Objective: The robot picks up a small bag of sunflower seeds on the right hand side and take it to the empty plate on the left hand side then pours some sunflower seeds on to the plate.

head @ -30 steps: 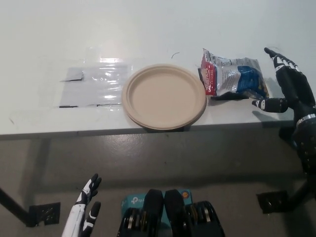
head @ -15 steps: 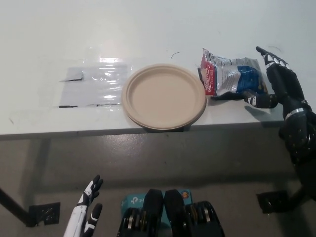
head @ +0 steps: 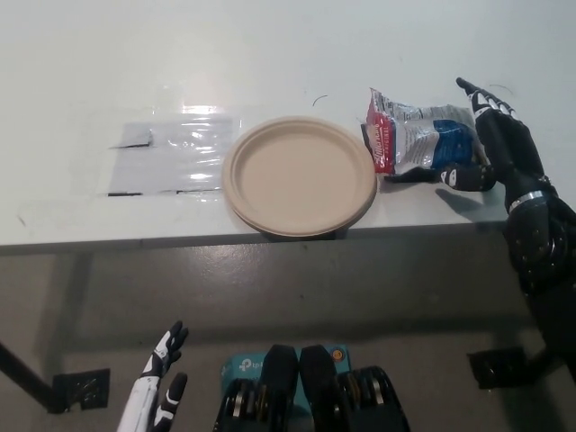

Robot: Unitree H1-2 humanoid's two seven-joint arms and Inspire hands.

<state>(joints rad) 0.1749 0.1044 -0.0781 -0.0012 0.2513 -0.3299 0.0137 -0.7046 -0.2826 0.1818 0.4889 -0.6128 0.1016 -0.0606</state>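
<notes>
Two hands of the robot are in view, and only the black right hand (head: 498,142) is at the table. It comes in from the lower right and lies against the right end of the small crinkled bag of sunflower seeds (head: 419,139), a foil bag with a red band at its left end and a blue and white print. The fingers are spread, one pointing up past the far corner of the bag and a lower one touching its near right edge; the hand is beside the end of the bag, but is not gripping it. The bag lies flat on the white table (head: 270,54), near the front edge, just beside the right rim of the round beige paper plate (head: 300,175). The plate holds nothing and sits close to the front edge of the table, with its near rim a little over that edge. Left of the plate a clear shiny plastic sheet (head: 171,155) lies flat on the table. The white left hand (head: 159,389) rests low at the bottom left, below the table, with its fingers apart and holding nothing.
</notes>
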